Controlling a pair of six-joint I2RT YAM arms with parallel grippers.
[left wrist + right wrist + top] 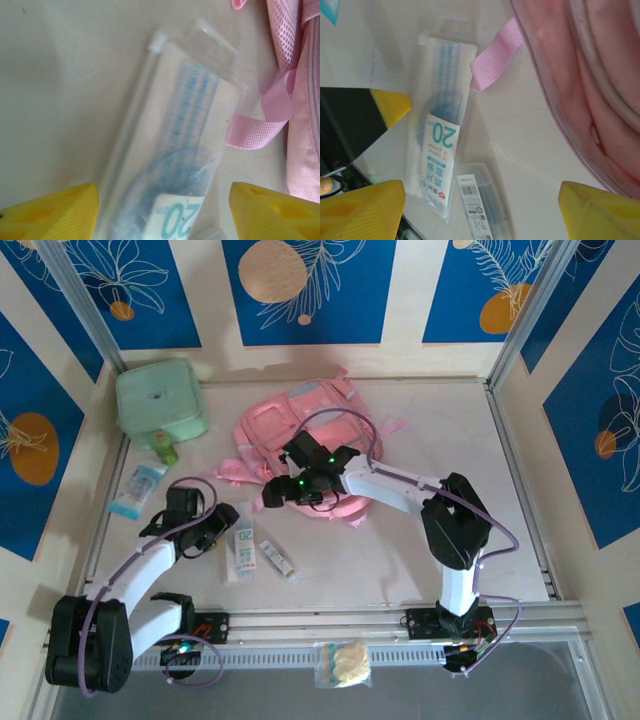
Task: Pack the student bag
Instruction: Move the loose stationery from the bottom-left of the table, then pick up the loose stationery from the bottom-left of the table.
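Observation:
The pink student bag (pixel 300 430) lies flat in the middle of the table. In the right wrist view its fabric (pixel 580 75) takes up the right side, and a pink strap (pixel 495 55) trails off it. My right gripper (pixel 272 492) hovers at the bag's near-left corner. It is open (pixel 480 212), with bare table and a small clear pen box (pixel 482 202) below it. My left gripper (pixel 218 530) is open (pixel 162 215) and low over a clear ruler pack (pixel 175 160). Its yellow fingers (pixel 50 212) stand on either side of the pack's middle.
A mint-green soft case (pixel 160 400) sits at the back left, with a small green item (pixel 165 450) in front of it. A blue packet (pixel 137 490) lies by the left wall. A snack packet (pixel 345 665) rests on the near rail. The table's right half (pixel 470 440) is bare.

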